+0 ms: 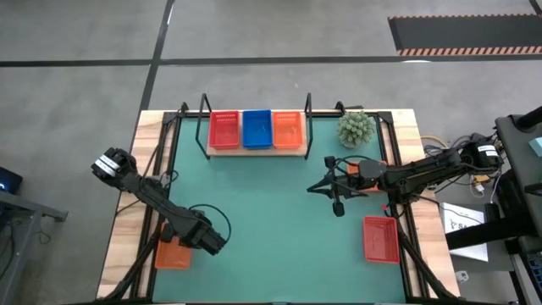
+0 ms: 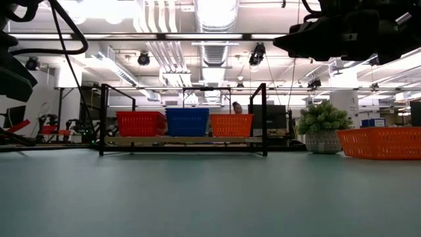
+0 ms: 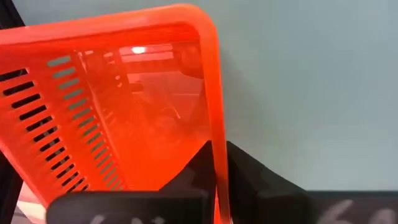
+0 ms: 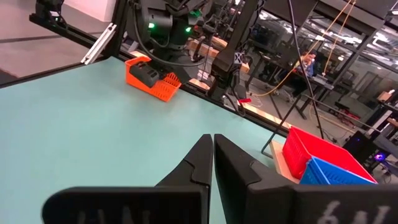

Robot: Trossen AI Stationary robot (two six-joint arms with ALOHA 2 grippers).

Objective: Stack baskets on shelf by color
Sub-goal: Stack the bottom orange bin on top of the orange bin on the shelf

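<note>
The shelf stands at the table's far side and holds a red basket, a blue basket and an orange basket side by side. My left gripper is at the near left, shut on another orange basket. My right gripper is shut and empty, above the table right of centre. An orange basket lies under the right arm. A red basket lies at the near right. My left gripper holds the orange basket by the rim of one side wall, near a rounded corner. One finger is inside the basket and one outside. The basket looks tilted in the right wrist view; I cannot tell whether it is clear of the table.
A small potted plant stands right of the shelf, at the far right. The shelf's black end frames rise above its board. The green top between the arms is bare. Cables and paper lie beyond the table's right edge.
</note>
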